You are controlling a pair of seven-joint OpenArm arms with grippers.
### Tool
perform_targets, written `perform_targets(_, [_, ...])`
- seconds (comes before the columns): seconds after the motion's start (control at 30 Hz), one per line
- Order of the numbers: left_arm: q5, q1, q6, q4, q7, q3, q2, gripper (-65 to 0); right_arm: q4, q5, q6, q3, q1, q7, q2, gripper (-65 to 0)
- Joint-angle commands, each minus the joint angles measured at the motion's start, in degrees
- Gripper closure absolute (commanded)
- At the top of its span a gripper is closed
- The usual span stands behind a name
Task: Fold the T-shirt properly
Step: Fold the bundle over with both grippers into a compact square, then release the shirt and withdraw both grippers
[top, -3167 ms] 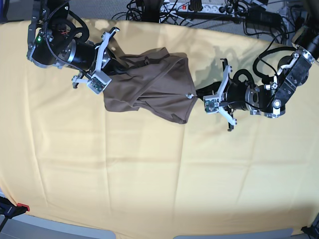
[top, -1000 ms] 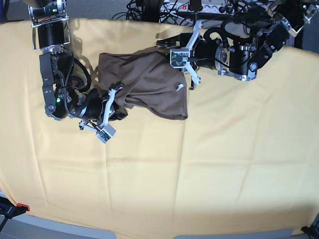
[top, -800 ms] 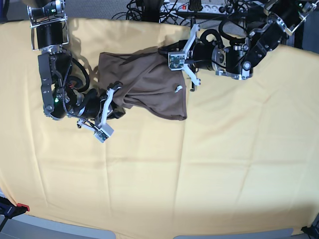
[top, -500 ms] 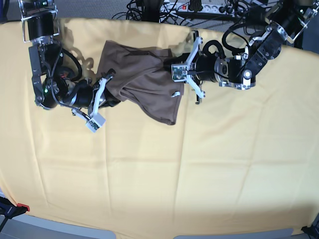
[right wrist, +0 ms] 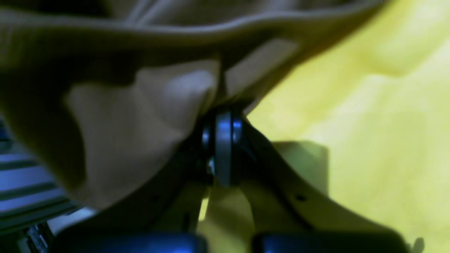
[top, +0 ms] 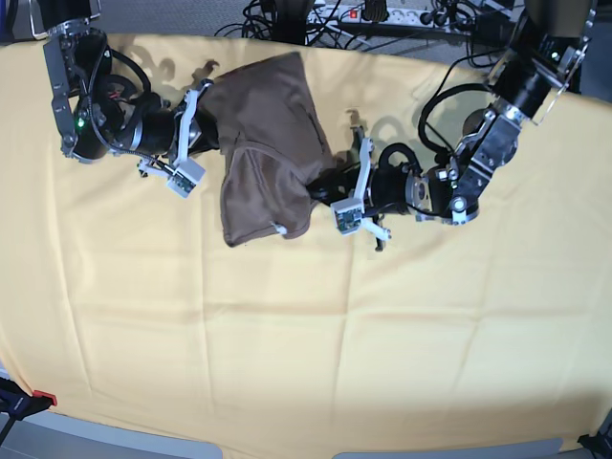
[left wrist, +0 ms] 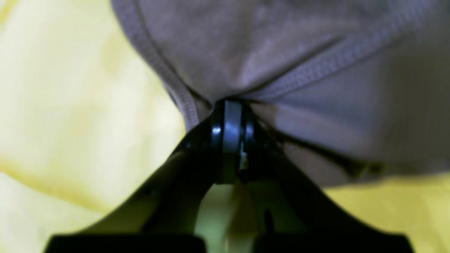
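Note:
The taupe-brown T-shirt (top: 273, 134) is bunched and stretched between my two grippers above the yellow cloth (top: 287, 335). A loose lump of it hangs toward the front, with a small white tag (top: 279, 229) at its lower edge. My right gripper (top: 212, 126), on the base view's left, is shut on the shirt's far-left edge; the right wrist view shows the jaws (right wrist: 223, 116) pinching fabric (right wrist: 147, 116). My left gripper (top: 330, 184), on the base view's right, is shut on the shirt's right edge; the left wrist view shows it (left wrist: 228, 105) clamping a stitched hem (left wrist: 281, 52).
The large yellow cloth covers the whole table and is creased in places (left wrist: 70, 88) (right wrist: 369, 105). Cables and a power strip (top: 382, 14) lie along the far edge. A red-tipped clamp (top: 43, 397) sits at the front left corner.
My left gripper has moved toward the front with its shirt edge. My right gripper has moved toward the far side. The shirt has swung round and its loose part now hangs at the front left.

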Motion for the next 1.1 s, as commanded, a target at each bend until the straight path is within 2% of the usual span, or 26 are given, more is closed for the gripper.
perform_targets(0.0, [3.1,-1.7,2.0,-0.7,1.4,0.0,1.0,0.0,1.3,1.3,0.3,0.7,-0.1,0.8,0.5,0.0])
perform_targets(0.17, [5.1,-4.0,7.8,-2.3,0.3,0.0,4.4,0.0,1.4,2.1,0.3,6.2,-2.9,0.9,0.0,0.0])
perform_targets(0.4, [4.0,-6.4,7.8,-1.9,1.7,-0.1,3.1,0.0,1.4,11.1,0.3,20.5,-4.8,-0.1,-2.9,0.0])
perform_targets(0.47, [0.8,-6.4,6.4,-1.0,3.9,-0.2,1.7,0.0,1.4,15.6,0.3,23.4,-4.8,-2.0,-3.2,0.0])
perform_targets(0.6, [-6.5,-6.5,-0.5,3.3,11.5,-0.2,-2.0,0.0,1.4,23.6,0.3,26.9,-4.8,-6.4,-3.1,0.0])
perform_targets(0.73, [-15.7,-6.4,-0.5,9.5,19.0,-0.2,-7.0,0.0,1.4,29.8,0.3,28.5,-4.8,-9.4,-3.1,0.0])
perform_targets(0.83, [-19.9,-6.4,-0.5,15.0,20.4,-0.5,-11.2,0.0,1.4,33.5,0.3,28.5,-4.8,-11.8,-3.1,0.0])
perform_targets(0.97, [-24.7,-5.0,-0.5,21.2,24.6,-4.2,-14.8,0.0,1.6,33.5,0.3,28.9,-4.8,-15.7,-3.1,0.0])
perform_targets(1.07, [-30.2,-1.8,-0.5,24.9,25.6,-9.3,-16.7,0.0,2.6,33.5,0.3,31.1,-4.8,-17.9,-3.1,0.0])
